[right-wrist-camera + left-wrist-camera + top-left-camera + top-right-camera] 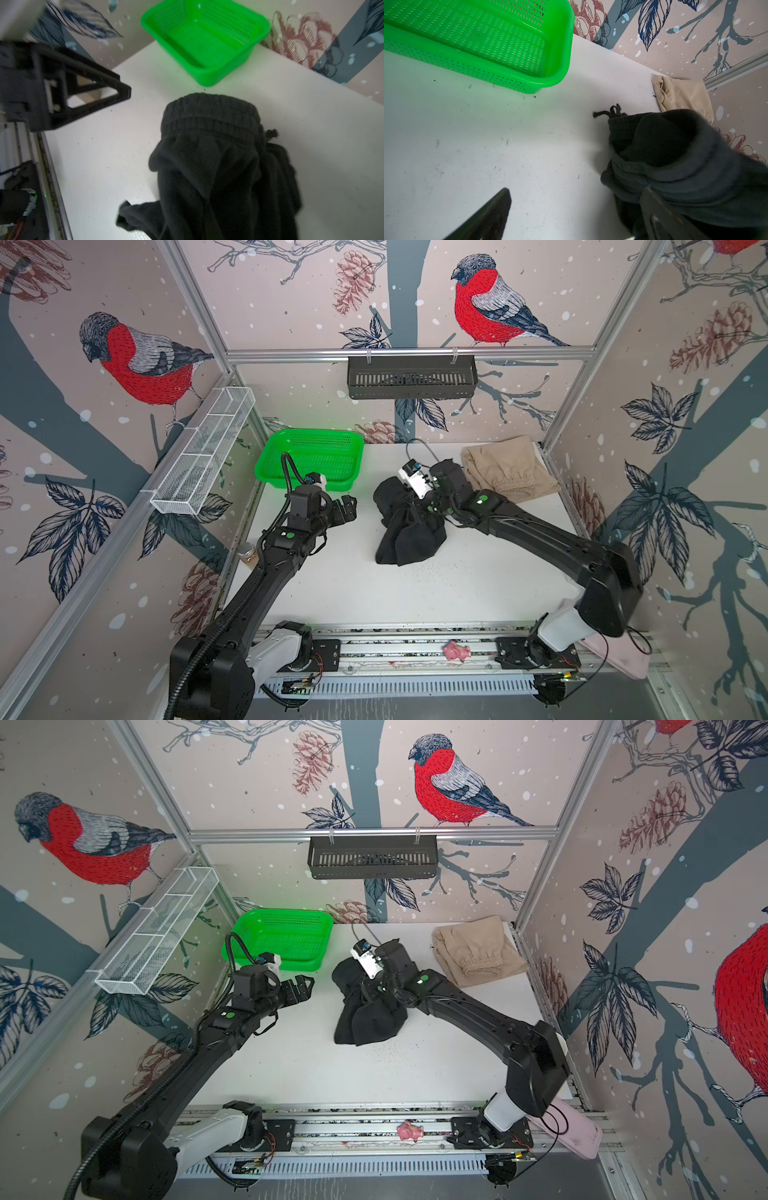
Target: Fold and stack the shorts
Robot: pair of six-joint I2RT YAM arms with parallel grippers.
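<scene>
Basket (pixel 316 440) beside wide left tool (pixel 352 508); right tool (pixel 419 506) grips black shorts (pixel 411 543), tan shorts (pixel 507 468) behind.

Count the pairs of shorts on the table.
2. The black shorts lie bunched in the middle; the beige shorts sit folded in the far right corner. No sign of another hidden.

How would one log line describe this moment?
left gripper: open, empty | right gripper: on black shorts, jaws hidden | beige shorts: folded, apart
</scene>
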